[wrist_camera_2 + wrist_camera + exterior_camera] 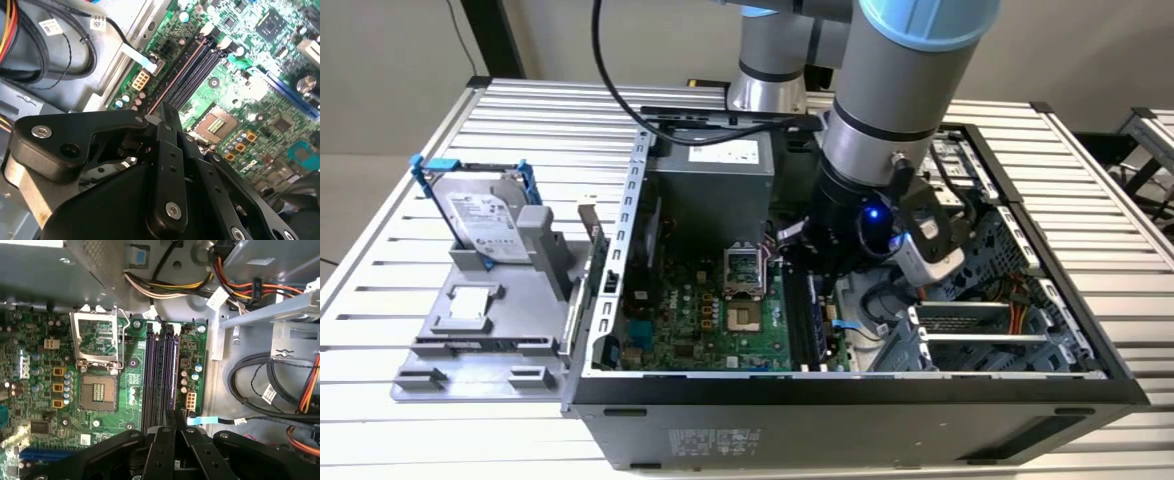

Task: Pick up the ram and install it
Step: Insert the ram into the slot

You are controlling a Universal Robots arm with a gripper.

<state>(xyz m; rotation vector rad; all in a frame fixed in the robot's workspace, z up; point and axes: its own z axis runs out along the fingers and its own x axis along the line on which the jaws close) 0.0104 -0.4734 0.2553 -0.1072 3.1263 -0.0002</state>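
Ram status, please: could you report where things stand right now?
Gripper low over the memory slots. Ram looks edge-on along one slot, seating unclear. Cables off to the side.

Probably lab: slatted metal bench (pixel 440 420).

claw (pixel 172 415) tips blocked by its body, hold unclear

An open computer case (pixel 1067 385) sits on a slatted metal table (pixel 400 250), its green motherboard (pixel 720 335) exposed. At the exterior view's left, a silver hard drive (pixel 483 222) stands upright in a blue frame on a grey fixture tray (pixel 454 375).
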